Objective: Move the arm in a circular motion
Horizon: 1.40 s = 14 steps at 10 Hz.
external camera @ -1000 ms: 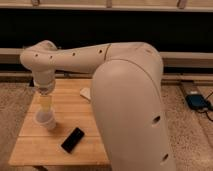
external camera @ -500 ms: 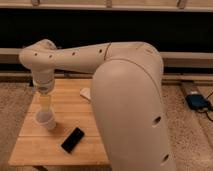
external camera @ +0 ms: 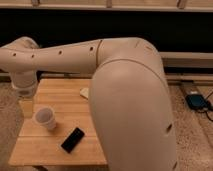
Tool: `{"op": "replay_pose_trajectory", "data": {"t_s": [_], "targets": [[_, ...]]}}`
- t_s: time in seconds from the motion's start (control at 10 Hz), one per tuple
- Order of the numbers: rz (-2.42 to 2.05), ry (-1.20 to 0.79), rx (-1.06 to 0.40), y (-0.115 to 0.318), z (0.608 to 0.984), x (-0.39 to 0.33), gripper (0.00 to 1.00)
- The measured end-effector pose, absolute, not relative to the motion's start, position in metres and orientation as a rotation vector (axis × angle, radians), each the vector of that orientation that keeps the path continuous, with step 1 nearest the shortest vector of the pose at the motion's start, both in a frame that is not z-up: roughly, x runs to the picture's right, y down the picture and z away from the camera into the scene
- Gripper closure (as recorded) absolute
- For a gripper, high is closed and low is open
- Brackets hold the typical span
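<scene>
Leftward goes the arm (external camera: 75, 55) over the last 1 s. Its wrist and the tool (external camera: 26, 107) now hang at the left edge of the table (external camera: 65, 112), no longer above the cup (external camera: 45, 118). The cup stands just right of the tool and a little nearer the camera. A dark phone (external camera: 73, 139) lies farther right of the tool, apart from the cup. I cannot tell whether the tool is spread or pressed together. This sideways sweep likely forms 1 arc of the circle, with much of the loop not yet traced.
</scene>
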<state>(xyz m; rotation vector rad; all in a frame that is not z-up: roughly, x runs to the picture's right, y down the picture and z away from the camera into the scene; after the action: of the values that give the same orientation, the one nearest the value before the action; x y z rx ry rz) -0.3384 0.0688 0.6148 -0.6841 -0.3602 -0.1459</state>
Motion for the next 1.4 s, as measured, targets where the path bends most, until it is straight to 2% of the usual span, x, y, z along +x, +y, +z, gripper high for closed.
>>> {"op": "replay_pose_trajectory", "data": {"t_s": [0.4,1.4], "targets": [[-0.143,-0.390,-0.710,0.101,0.592,-0.324,0.20],[0.209,-0.229,-0.753,0.179,0.544,-0.143,0.20]]}}
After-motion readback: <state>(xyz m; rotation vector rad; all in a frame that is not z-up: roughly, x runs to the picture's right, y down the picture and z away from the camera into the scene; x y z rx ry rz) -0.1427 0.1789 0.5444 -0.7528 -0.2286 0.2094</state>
